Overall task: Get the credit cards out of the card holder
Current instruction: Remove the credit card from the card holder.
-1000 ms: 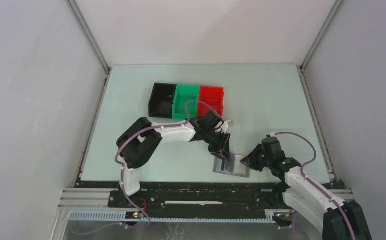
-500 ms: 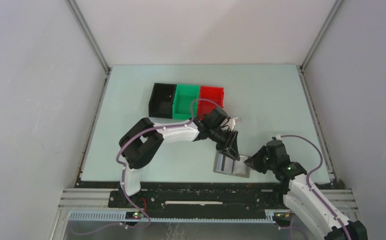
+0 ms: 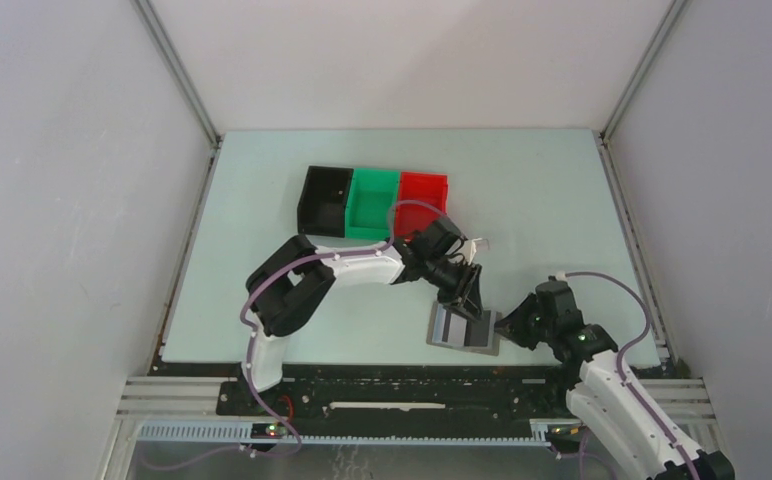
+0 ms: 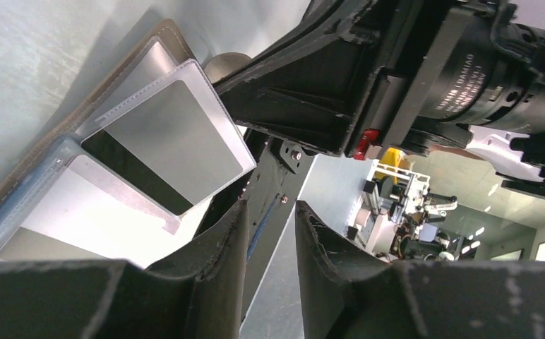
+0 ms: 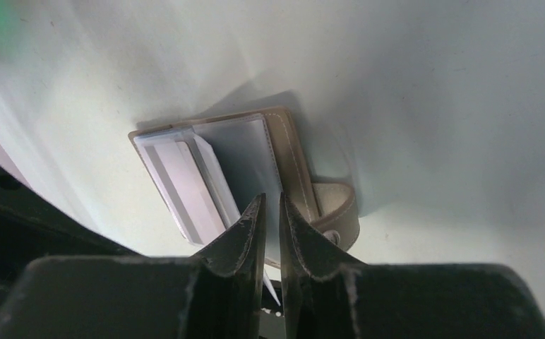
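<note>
The card holder lies open on the table close to the front edge. A grey card with a dark stripe sticks out of its pockets. In the left wrist view this card lies half out of a clear sleeve, above a pale card. No tan-orange card shows. My left gripper hovers over the holder's far side, jaws a little apart and empty. My right gripper is at the holder's right edge, jaws shut and empty beside the closing tab.
A black bin, a green bin and a red bin stand in a row behind the left arm. The table's front edge and the dark rail run just below the holder.
My left gripper has moved right and a little forward, from the holder's left part to over its middle. My right gripper has shifted slightly right. The holder has stayed in place.
</note>
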